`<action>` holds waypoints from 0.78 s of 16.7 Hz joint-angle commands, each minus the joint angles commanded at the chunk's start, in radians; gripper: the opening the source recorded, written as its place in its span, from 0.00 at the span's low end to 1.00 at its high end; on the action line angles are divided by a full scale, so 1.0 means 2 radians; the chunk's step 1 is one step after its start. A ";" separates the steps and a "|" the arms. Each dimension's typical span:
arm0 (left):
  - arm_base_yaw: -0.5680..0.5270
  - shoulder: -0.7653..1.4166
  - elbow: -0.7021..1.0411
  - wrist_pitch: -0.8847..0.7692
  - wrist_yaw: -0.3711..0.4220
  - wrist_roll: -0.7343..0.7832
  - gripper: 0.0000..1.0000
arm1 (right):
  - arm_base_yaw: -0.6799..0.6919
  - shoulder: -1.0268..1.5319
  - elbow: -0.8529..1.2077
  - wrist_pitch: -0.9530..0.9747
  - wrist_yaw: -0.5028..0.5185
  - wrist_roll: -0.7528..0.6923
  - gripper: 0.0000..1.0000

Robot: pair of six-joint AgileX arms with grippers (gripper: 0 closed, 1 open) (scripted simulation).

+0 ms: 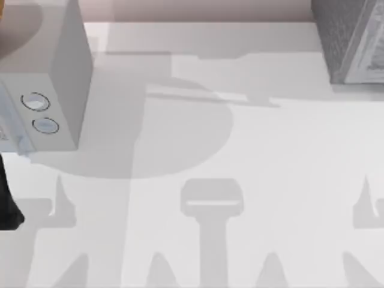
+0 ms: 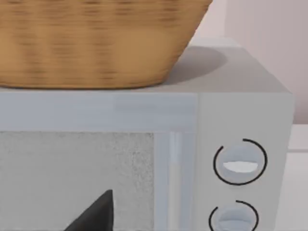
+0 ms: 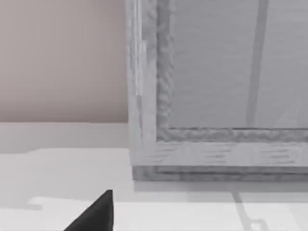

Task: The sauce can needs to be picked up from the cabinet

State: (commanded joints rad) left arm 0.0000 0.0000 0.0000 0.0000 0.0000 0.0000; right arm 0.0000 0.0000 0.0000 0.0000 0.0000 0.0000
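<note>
Far left of the table (image 1: 252, 150): a smooth pale grey box (image 1: 57, 66) with two round dials (image 1: 35, 102) on its front and a woven basket (image 2: 86, 43) on top, toward the box's left end. Just beside that box's front, at the top view's left edge, the dark left arm (image 1: 7, 198). Left gripper (image 2: 96, 216) close before the speckled door panel, low and near the dials; cannot tell whether jaws apart or together. Bare tabletop across the middle, crossed by shadows. Far right, at the back: the cabinet (image 1: 351, 42), dark grey and speckled, paler framed front panel facing the right gripper (image 3: 96, 216), near its lower corner; jaw state likewise impossible to tell. Cannot tell where the sauce can sits or which way it points.
</note>
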 joint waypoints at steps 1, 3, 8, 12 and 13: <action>0.000 0.000 0.000 0.000 0.000 0.000 1.00 | 0.000 0.000 0.000 0.000 0.000 0.000 1.00; 0.000 0.000 0.000 0.000 0.000 0.000 1.00 | 0.001 0.004 0.005 -0.001 0.001 0.000 1.00; 0.000 0.000 0.000 0.000 0.000 0.000 1.00 | 0.014 0.091 0.111 -0.023 0.014 0.002 1.00; 0.000 0.000 0.000 0.000 0.000 0.000 1.00 | 0.034 0.219 0.279 -0.063 0.032 0.004 1.00; 0.000 0.000 0.000 0.000 0.000 0.000 1.00 | 0.039 0.255 0.328 -0.075 0.037 0.004 1.00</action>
State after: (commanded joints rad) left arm 0.0000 0.0000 0.0000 0.0000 0.0000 0.0000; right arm 0.0781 0.5098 0.6559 -0.1500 0.0730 0.0082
